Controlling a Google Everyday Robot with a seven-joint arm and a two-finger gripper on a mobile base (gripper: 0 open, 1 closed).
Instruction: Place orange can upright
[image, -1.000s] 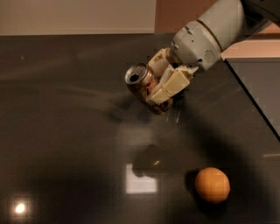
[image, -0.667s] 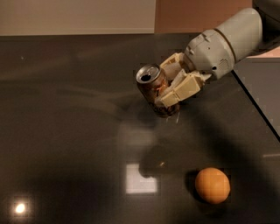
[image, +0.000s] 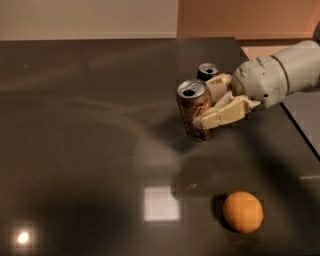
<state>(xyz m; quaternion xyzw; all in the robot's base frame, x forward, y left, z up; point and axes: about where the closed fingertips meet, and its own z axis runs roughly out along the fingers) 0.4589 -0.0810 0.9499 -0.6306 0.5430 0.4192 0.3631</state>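
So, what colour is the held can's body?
Orange can: coppery orange-brown, camera view; gripper clamped around it.

no text, brand or number could be read. the orange can (image: 193, 107) carried pale and dark markings low on its coppery side, but they were too blurred to make out as letters. the pincer (image: 206, 103), over the right part of the tabletop (image: 75, 125), clasped that can from the right, and its lower finger lay across part of the markings.
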